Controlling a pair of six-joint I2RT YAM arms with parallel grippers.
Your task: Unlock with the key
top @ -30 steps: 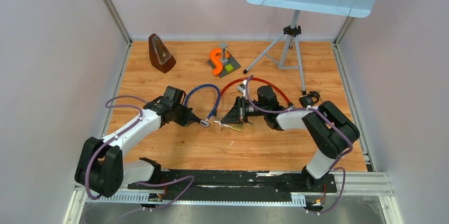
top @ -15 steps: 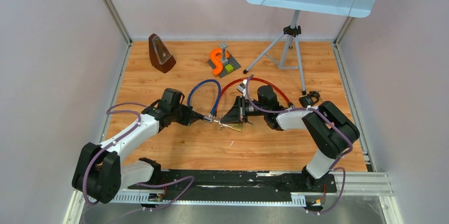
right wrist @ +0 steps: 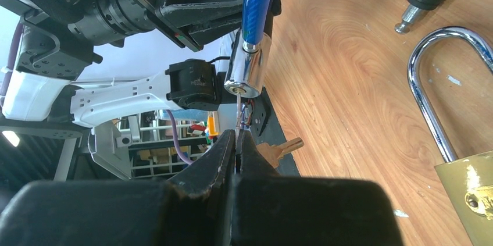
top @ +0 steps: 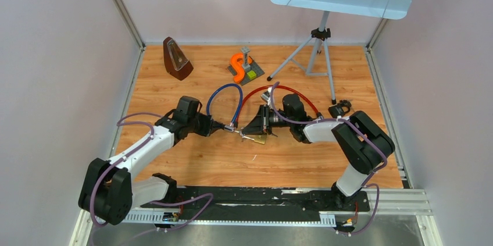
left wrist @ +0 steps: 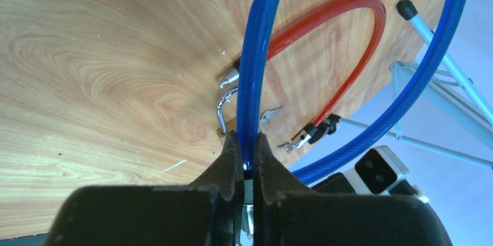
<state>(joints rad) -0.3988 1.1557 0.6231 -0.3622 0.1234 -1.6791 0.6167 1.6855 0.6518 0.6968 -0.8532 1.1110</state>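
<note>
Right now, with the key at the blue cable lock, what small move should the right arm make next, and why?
Probably nudge the right gripper forward to seat the key in the chrome lock cylinder: its tip seems just at the keyhole, and the left gripper grips the blue cable.

Soft, even light from overhead fills the top view, leaving only faint short shadows on the orange-brown wooden tabletop (top: 279, 159), and that picture is sharp throughout. In the left wrist view the black left gripper fingers (left wrist: 229, 159) sit dark and blurred close to the lens, while the glossy blue cable (left wrist: 258, 42) carries a pale highlight streak. In the right wrist view the polished chrome lock cylinder (right wrist: 247, 68) and the curved chrome padlock shackle (right wrist: 429, 109) show bright glare.
</note>
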